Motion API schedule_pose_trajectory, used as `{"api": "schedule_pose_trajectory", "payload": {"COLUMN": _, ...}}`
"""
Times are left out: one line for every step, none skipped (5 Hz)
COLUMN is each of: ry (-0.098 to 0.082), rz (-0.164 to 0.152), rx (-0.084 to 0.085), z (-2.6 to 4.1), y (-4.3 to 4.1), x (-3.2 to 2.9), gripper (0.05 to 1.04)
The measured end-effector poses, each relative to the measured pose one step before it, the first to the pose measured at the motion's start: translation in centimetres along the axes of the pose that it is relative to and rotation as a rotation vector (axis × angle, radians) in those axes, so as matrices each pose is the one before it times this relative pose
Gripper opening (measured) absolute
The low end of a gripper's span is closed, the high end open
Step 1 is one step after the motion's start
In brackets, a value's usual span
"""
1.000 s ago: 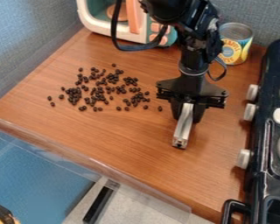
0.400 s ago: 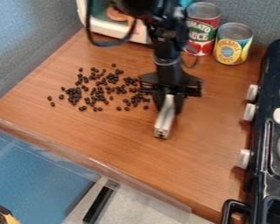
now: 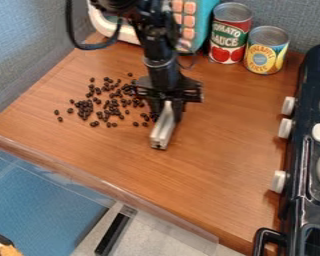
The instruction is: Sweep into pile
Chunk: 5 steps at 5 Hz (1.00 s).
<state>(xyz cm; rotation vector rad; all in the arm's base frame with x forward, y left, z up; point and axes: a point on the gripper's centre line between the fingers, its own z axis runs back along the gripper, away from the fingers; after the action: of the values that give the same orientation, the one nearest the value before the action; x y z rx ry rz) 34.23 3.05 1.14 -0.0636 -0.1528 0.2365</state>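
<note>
The black two-finger gripper point(image 3: 167, 111) hangs over the brown wood-grain counter point(image 3: 209, 155) with a long, straight, silvery bar point(image 3: 163, 131) clamped between its fingers, slanting toward the counter's front edge. Small, round, near-black beans point(image 3: 109, 105) lie loosely scattered beside it, on the side away from the black stove point(image 3: 296, 155) with pale round knobs point(image 3: 278, 181). Behind it are a white-and-teal toy microwave point(image 3: 205, 21) with peach buttons and, nearer the stove, a red-and-green cylindrical can point(image 3: 229, 42) beside a shorter yellow-and-blue one point(image 3: 263, 56).
</note>
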Motion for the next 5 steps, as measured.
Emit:
{"api": "schedule_pose_trajectory", "payload": {"ry": -0.0066, "rz": 0.0173, "rx": 0.0034, "z": 0.158, "y": 2.693, "x": 0.174, "gripper": 0.38}}
{"api": "schedule_pose_trajectory", "payload": {"ry": -0.0045, "rz": 0.0228, "rx": 0.0039, "z": 0.099, "y": 2.304, "x": 0.037, "gripper": 0.38}}
{"api": "schedule_pose_trajectory", "payload": {"ry": 0.0046, "rz": 0.0249, "rx": 0.0009, "z": 0.078, "y": 2.128, "x": 0.302, "gripper": 0.38}}
{"api": "schedule_pose_trajectory", "payload": {"ry": 0.0062, "rz": 0.029, "rx": -0.0014, "z": 0.105, "y": 1.909, "x": 0.527, "gripper": 0.38}}
{"api": "schedule_pose_trajectory", "payload": {"ry": 0.0002, "rz": 0.0314, "rx": -0.0017, "z": 0.176, "y": 2.154, "x": 0.439, "gripper": 0.38}}
